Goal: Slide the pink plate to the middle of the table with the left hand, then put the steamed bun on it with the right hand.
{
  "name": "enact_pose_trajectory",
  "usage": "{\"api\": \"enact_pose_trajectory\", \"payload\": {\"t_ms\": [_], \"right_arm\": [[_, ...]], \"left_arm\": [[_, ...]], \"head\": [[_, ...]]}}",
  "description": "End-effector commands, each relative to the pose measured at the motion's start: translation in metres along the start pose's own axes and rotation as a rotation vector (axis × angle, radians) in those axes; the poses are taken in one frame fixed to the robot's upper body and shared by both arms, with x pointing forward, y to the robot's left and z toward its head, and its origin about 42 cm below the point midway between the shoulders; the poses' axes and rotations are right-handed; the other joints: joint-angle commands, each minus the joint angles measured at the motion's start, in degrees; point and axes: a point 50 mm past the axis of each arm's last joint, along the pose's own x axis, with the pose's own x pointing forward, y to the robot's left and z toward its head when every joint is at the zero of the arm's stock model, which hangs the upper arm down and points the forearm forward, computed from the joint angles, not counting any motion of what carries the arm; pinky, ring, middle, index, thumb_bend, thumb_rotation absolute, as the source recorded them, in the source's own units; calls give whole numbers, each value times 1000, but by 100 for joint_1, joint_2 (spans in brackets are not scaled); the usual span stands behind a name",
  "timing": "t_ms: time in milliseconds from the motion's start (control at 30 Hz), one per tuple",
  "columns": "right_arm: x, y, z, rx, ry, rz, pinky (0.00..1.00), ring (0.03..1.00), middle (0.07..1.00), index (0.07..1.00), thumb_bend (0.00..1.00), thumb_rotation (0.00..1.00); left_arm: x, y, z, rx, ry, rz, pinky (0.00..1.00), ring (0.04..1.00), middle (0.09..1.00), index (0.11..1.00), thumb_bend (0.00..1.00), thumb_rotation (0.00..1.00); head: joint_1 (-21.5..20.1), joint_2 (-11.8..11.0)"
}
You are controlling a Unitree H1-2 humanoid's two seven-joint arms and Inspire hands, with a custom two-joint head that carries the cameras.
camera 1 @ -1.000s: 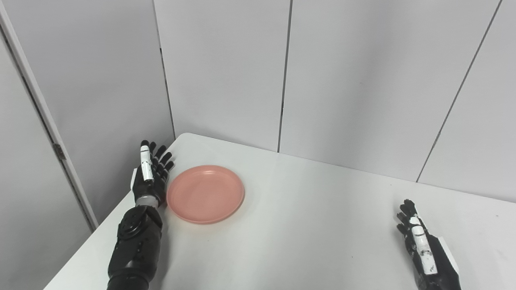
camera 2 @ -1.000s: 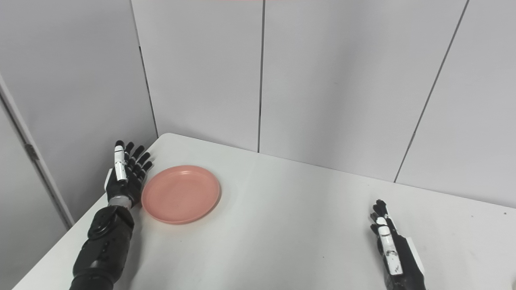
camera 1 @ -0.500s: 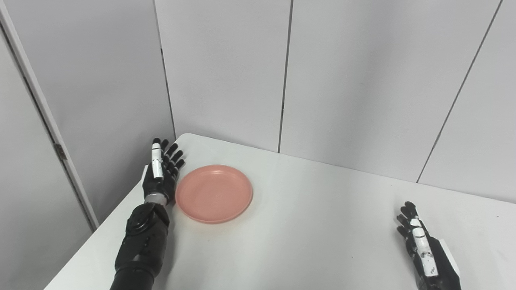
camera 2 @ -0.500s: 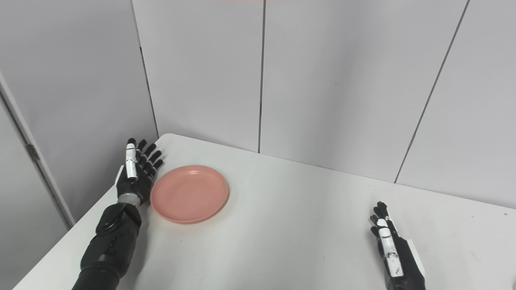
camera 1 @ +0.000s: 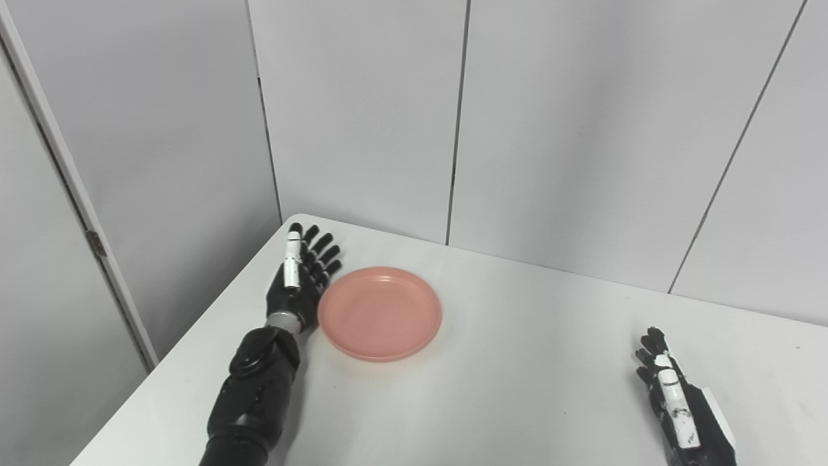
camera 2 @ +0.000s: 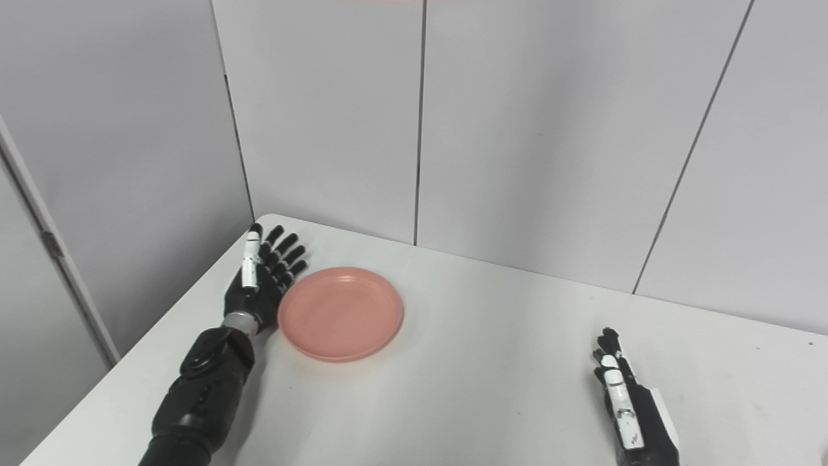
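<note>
A pink plate (camera 1: 380,312) lies flat on the white table (camera 1: 517,388), left of its middle. My left hand (camera 1: 299,275) stands open on edge against the plate's left rim, fingers straight and pointing away from me. My right hand (camera 1: 673,398) rests open near the table's front right, fingers stretched forward, holding nothing. No steamed bun shows in either view.
Grey wall panels (camera 1: 550,129) rise just behind the table's far edge. The table's left edge (camera 1: 194,362) runs diagonally close beside my left forearm. At the bottom right corner of the right eye view a small pale sliver (camera 2: 824,451) peeks in.
My left hand has pushed the pink plate to the right, toward the table's middle, staying against its left rim. The right hand has stayed put.
</note>
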Motion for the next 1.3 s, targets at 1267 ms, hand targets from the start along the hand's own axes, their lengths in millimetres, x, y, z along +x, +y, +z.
{"api": "enact_pose_trajectory", "payload": {"t_ms": [1267], "right_arm": [[-4, 35, -5, -61, 34, -4, 939, 953, 975, 996, 149, 1000]], "left_arm": [[-69, -111, -76, -90, 400, -478, 980, 956, 965, 970, 509, 1000]], "head": [[-1654, 333]]}}
